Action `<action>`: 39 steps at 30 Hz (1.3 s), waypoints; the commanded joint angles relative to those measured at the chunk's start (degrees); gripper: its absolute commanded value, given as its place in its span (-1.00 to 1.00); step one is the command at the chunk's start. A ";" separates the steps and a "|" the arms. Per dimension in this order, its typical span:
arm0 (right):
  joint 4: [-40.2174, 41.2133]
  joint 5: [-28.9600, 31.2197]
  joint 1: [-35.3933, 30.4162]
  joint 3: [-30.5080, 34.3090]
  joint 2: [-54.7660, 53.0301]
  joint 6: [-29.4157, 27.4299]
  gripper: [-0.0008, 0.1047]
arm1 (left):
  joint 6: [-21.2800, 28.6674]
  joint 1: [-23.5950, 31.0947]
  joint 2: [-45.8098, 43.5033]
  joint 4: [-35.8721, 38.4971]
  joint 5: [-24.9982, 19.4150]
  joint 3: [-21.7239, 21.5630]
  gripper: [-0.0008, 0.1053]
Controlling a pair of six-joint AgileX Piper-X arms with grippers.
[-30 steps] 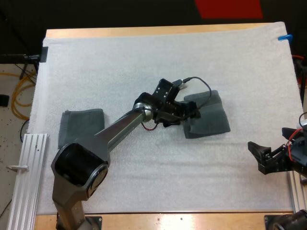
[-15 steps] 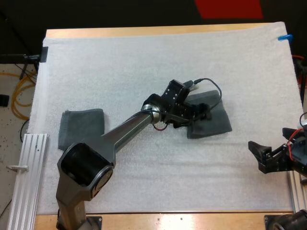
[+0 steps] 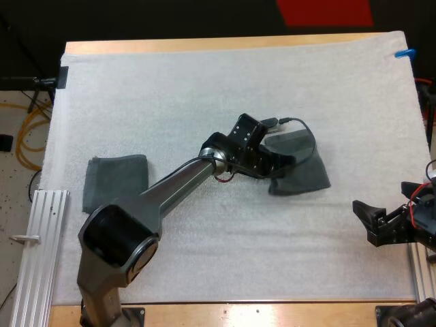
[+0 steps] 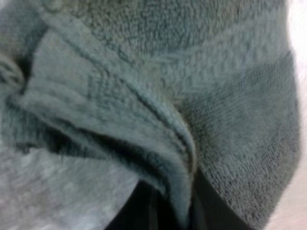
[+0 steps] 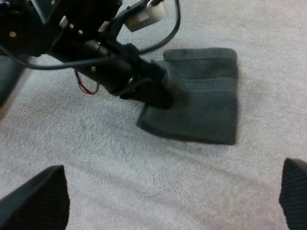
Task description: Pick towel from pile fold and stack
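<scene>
A dark grey-green towel [image 3: 304, 172] lies folded on the white mat right of the middle. My left gripper [image 3: 282, 164] is at its left edge, shut on a fold of the towel [image 4: 230, 120]. The cloth rim is pinched between the black fingers [image 4: 139, 211]. In the right wrist view the towel [image 5: 204, 98] lies flat, with the left gripper [image 5: 156, 96] at its near corner. A second folded towel [image 3: 116, 180] rests at the mat's left side. My right gripper [image 3: 365, 223] hovers open near the right edge, its fingers [image 5: 33, 201] wide apart over bare mat.
A metal rail [image 3: 34, 252] runs along the table's lower left edge. The white mat [image 3: 204, 88] stretches bare toward the far side and in front of the towel.
My left gripper slid a little to the right into the towel's edge and closed on it. The towel shifted slightly right. The right arm stayed still.
</scene>
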 commanded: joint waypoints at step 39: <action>-12.00 -28.37 0.14 6.78 9.93 3.01 0.64 | 43.32 39.30 -23.26 44.74 -26.78 -0.45 -0.98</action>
